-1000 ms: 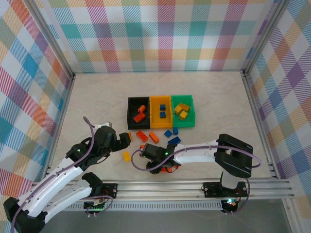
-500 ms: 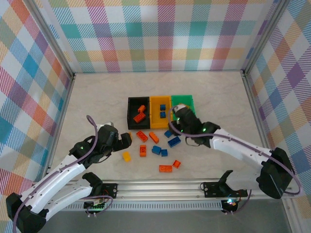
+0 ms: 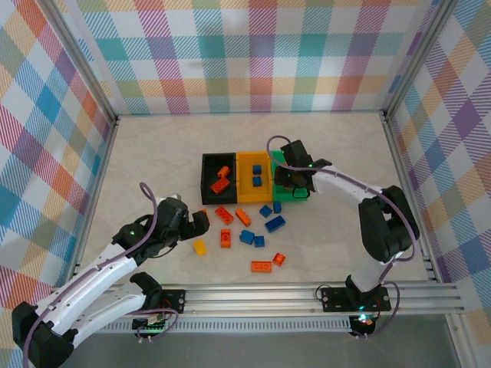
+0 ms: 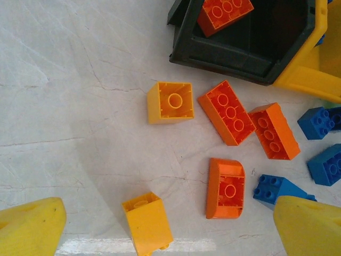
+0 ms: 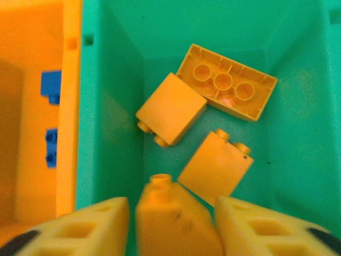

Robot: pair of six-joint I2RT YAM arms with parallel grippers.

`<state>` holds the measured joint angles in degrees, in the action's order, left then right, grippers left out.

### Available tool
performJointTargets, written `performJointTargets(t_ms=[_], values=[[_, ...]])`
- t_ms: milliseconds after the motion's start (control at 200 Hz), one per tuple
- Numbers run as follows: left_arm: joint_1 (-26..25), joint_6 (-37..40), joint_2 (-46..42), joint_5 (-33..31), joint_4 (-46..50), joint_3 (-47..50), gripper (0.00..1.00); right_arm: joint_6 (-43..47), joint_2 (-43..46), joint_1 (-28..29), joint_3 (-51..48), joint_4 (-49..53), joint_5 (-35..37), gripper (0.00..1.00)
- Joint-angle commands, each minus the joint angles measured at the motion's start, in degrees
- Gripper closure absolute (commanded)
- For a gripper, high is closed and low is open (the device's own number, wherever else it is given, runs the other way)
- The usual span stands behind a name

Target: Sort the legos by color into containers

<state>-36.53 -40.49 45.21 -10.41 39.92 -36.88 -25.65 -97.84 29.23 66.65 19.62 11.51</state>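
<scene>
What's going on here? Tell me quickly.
Two robot arms are sorting lego bricks into bins by colour. The right gripper is over the green bin with a yellow brick between its fingers; whether it grips it is unclear. Three yellow bricks lie inside. The left gripper hovers open above loose bricks on the table. The black bin holds orange bricks, the yellow-orange bin blue bricks.

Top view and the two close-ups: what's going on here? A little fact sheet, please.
Green bin: three yellow bricks lying inside
Right hand: over the green bin, a fourth yellow brick between its fingers; grip unclear
Left hand: open, above loose bricks (orange, blue, yellow) on the table
Black bin: orange bricks
Yellow-orange bin: blue bricks
</scene>
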Motion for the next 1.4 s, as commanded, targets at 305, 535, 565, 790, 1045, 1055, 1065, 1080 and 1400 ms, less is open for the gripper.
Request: performJointTargets(t_ms=[305,535,565,790,1045,1055,1065,1080,1400], values=[[1.2,3.15,4.81,4.72,-4.8,0.1,0.03,-0.88,7.76,1.13,-2.67,-2.29,-4.28,0.24],[-8.04,5.84,17.03,3.22,-6.86,-5.18,0.11,-3.34,15.04,2.74,-12.65,-4.72,-4.34,0.23],[-10.57,6.0,18.96,1.5,-6.95,-6.1,0.12,-3.65,15.85,2.73,-13.74,-5.05,-4.35,0.23],[-17.86,4.8,32.89,-1.05,-10.09,-8.64,0.21,-4.84,20.6,2.71,-18.72,-6.08,-4.12,0.23],[-18.76,5.21,41.61,-5.15,-11.27,-8.93,0.3,-4.75,23.23,2.72,-20.21,-6.05,-3.99,0.23],[-18.75,5.15,41.88,-5.34,-11.2,-8.98,0.3,-4.74,23.36,2.73,-20.24,-6.03,-4.03,0.23],[-18.75,5.16,42.09,-5.46,-11.25,-8.99,0.31,-4.75,23.5,2.68,-20.27,-6.09,-3.99,0.23],[-18.79,5.17,42.35,-5.49,-11.34,-8.91,0.32,-4.72,23.69,2.72,-20.36,-6.08,-3.95,0.23],[-18.66,5.88,44.89,-5.62,-13.83,-8.18,0.59,-4.37,25.46,2.7,-20.83,-6.19,-3.86,0.22]])
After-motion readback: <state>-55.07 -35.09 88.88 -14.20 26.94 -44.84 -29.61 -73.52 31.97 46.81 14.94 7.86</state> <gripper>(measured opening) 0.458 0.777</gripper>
